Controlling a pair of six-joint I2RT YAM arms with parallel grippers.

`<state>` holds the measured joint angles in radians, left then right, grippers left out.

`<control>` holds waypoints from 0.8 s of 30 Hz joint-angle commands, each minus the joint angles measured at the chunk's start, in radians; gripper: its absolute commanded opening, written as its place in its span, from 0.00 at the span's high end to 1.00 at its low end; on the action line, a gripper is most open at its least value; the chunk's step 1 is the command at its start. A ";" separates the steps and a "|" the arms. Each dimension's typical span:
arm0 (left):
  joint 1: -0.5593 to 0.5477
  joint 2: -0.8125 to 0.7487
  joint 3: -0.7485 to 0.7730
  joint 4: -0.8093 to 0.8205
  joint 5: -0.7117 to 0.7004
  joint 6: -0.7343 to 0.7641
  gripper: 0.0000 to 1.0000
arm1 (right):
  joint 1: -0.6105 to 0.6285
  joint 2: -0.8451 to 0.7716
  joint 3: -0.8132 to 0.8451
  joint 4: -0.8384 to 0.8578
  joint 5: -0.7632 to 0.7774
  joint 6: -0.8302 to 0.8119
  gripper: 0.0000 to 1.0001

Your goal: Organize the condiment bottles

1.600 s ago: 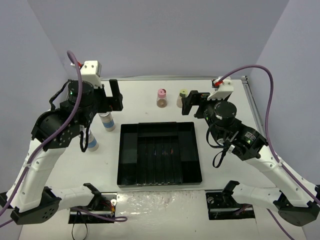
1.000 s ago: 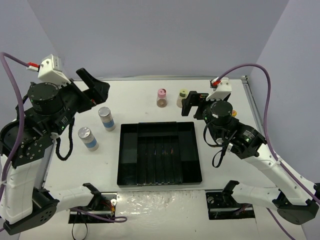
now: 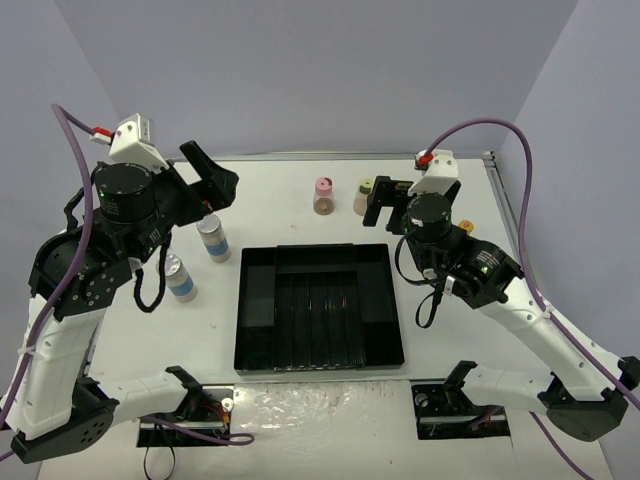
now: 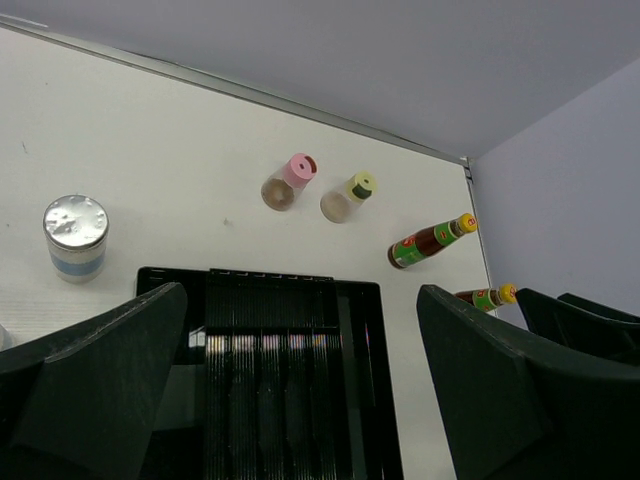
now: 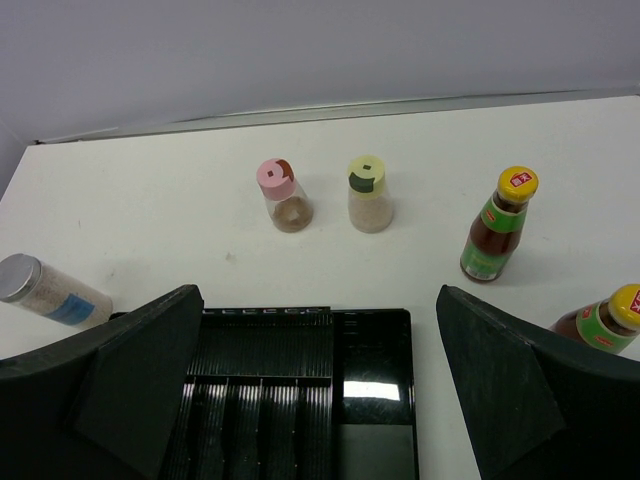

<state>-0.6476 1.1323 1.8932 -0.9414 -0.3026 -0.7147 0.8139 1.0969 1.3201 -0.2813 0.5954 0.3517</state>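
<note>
left tool point(image 4: 300, 298): We see its two fingers spread wide apart, with nothing held. In the top view it hangs in the air at the upper left.
right tool point(image 5: 318, 300): Its fingers are wide apart too, with nothing between them. In the top view it sits right of the middle, above the far edge of the tray.
tray point(image 3: 258, 300): It is black with long slots and lies in the middle of the top view, on the white counter point(image 3: 280, 200).
pink-capped bottle point(image 3: 323, 196): It stands on the counter in the upper middle of the top view, past the tray's far edge.
yellow-green-capped bottle point(image 5: 368, 193): It stands just right of the pink one, close but not touching.
first shaker point(image 3: 212, 237): It stands left of the tray, near the tray's upper left corner.
second shaker point(image 3: 180, 278): It stands lower and further left, close to the left arm.
first orange-capped bottle point(image 5: 497, 225): It stands upright at the middle right of the right wrist view.
second orange-capped bottle point(image 5: 603, 322): It is at the lower right edge of that view, partly hidden.
</note>
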 commanded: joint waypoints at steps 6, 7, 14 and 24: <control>0.003 0.051 0.041 0.064 0.042 0.032 0.03 | -0.021 0.025 0.007 0.041 0.030 0.024 0.00; 0.003 0.050 0.039 0.065 0.038 0.042 0.03 | -0.022 0.025 0.002 0.041 0.035 0.027 0.00; 0.003 0.033 -0.012 0.086 0.009 0.091 0.03 | -0.055 0.049 -0.008 0.041 0.063 0.033 0.00; 0.003 0.065 -0.022 0.052 -0.019 0.127 0.03 | -0.222 0.178 0.063 0.077 -0.058 0.023 0.00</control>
<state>-0.6476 1.1917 1.8515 -0.9269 -0.2930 -0.6273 0.6684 1.2106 1.3209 -0.2742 0.5842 0.3736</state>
